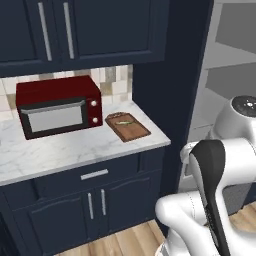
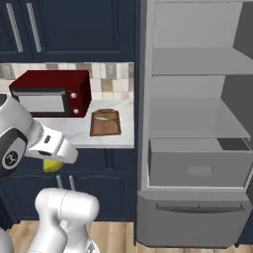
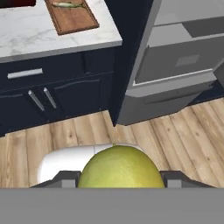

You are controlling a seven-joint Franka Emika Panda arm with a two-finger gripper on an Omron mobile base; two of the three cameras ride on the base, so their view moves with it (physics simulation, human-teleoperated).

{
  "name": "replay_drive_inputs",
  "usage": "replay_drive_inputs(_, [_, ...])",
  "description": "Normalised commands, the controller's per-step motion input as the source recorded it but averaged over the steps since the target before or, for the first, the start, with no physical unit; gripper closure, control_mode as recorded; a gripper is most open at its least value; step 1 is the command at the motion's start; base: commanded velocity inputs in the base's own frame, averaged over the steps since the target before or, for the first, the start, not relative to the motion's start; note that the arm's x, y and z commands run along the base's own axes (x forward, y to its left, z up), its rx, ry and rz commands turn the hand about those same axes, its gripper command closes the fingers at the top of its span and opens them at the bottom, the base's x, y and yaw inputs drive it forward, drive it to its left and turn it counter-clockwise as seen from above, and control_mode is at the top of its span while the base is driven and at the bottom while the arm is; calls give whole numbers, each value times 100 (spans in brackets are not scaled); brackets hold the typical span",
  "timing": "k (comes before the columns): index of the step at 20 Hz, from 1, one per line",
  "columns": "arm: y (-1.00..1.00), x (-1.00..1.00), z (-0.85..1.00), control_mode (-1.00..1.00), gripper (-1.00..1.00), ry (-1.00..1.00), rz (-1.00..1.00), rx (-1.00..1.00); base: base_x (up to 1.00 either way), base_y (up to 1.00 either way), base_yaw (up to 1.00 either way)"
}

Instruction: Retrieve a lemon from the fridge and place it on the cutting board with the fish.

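jaws clamping the lemon from both sides | fish lying on cutting board on counter | fridge standing open

1. You have the fridge open at right, with grey shelves and a drawer.
2. The cutting board lies on the marble counter, with the fish across its far end.
3. The red microwave stands left of the board.
4. The lemon shows under the white arm, low left.
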Motion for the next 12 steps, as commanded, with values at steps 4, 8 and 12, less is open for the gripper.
replay_drive_inputs(4, [0, 0, 0, 100, 100, 0, 0, 0, 0, 46, -28])
replay_drive_inputs(8, [0, 0, 0, 100, 100, 0, 0, 0, 43, 55, -29])
replay_drive_inputs(12, [0, 0, 0, 100, 100, 0, 0, 0, 67, 70, -17])
